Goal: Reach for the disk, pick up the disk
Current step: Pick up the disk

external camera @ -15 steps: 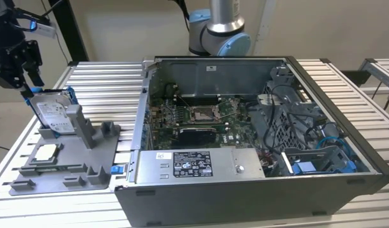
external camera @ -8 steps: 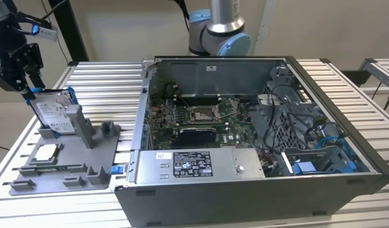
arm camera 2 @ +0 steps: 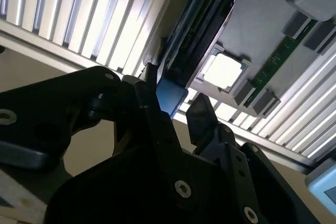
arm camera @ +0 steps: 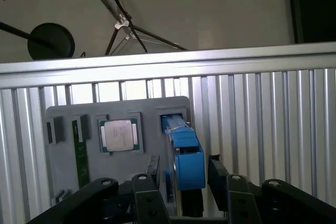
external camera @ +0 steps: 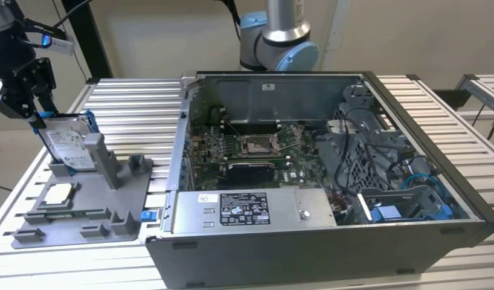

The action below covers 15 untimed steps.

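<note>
Your black two-finger gripper sits at the upper edge of the disk — the flat silver-grey hard drive in its bright blue plastic carrier, standing upright in a slot of the grey plastic fixture tray. The fingers are partly open and straddle the carrier's blue end. It lies between them with only thin gaps, and nothing is gripped yet. Beyond the fingertips, flat on the tray, lies a small square silver chip. As I judge it, you'd be closing on a narrow plastic edge: an off-centre close could tip the drive or let it slip — and a skewed lift could jam it against the slot walls and drag the tray along
</note>
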### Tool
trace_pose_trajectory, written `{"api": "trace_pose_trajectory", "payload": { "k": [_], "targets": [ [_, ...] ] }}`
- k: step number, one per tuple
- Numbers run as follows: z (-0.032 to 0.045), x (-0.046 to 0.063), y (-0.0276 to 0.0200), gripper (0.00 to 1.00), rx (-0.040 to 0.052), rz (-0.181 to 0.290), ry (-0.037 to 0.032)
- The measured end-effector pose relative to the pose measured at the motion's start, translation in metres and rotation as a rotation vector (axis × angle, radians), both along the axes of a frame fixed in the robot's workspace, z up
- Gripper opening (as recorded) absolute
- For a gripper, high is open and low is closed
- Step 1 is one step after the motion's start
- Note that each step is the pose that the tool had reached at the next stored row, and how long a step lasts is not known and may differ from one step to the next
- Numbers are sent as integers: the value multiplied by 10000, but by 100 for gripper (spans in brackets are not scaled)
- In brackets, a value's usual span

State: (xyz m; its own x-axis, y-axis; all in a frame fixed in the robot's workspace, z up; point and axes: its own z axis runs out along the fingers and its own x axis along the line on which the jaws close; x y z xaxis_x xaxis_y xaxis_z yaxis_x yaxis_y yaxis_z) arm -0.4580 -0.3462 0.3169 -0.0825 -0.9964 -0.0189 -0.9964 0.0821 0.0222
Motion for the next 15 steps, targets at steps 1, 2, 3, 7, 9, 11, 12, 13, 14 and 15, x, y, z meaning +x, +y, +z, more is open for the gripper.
{"api": "trace_pose_trajectory", "payload": {
  "k": [1,2,3,7,9,11,12,13,14,15],
  "targets": [
    [-1,0,0,100,1,0,-2],
    [-2,0,0,100,1,0,-2],
    [-2,0,0,100,1,0,-3],
    [-2,0,0,100,1,0,-2],
    [-3,0,0,100,1,0,-3],
    [-11,1,0,100,3,0,-1],
    [-19,0,1,100,3,-1,14],
    [-29,-1,1,100,1,-2,38],
    [-40,0,1,100,1,-1,59],
    [-53,0,0,100,2,0,84]
  ]
}}
